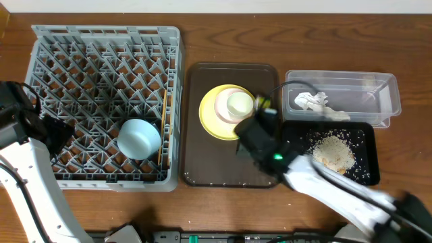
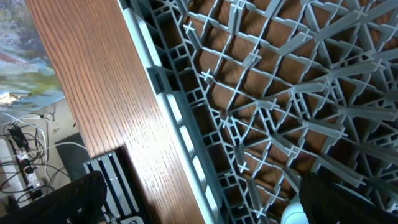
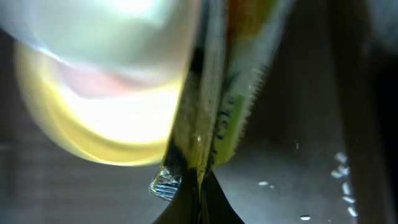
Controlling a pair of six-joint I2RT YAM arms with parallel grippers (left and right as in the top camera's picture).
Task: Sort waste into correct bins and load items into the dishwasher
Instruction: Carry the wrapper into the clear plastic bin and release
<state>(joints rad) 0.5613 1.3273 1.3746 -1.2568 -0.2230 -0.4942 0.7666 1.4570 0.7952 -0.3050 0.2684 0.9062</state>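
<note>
Yellow-green wrapper (image 3: 233, 112), seemingly pinched, right jaws beside plate (image 1: 209, 118).

The left arm (image 1: 27, 169) comes up from the near-left corner. The left gripper (image 1: 62, 131) points to the right, its fingers (image 2: 74, 199) spread wide with nothing between them. The right arm (image 1: 337, 196) reaches in diagonally from the near right, wrist tipped down. The right gripper (image 3: 200, 190) is pinched tight on a yellow-green wrapper (image 3: 233, 118).
</note>
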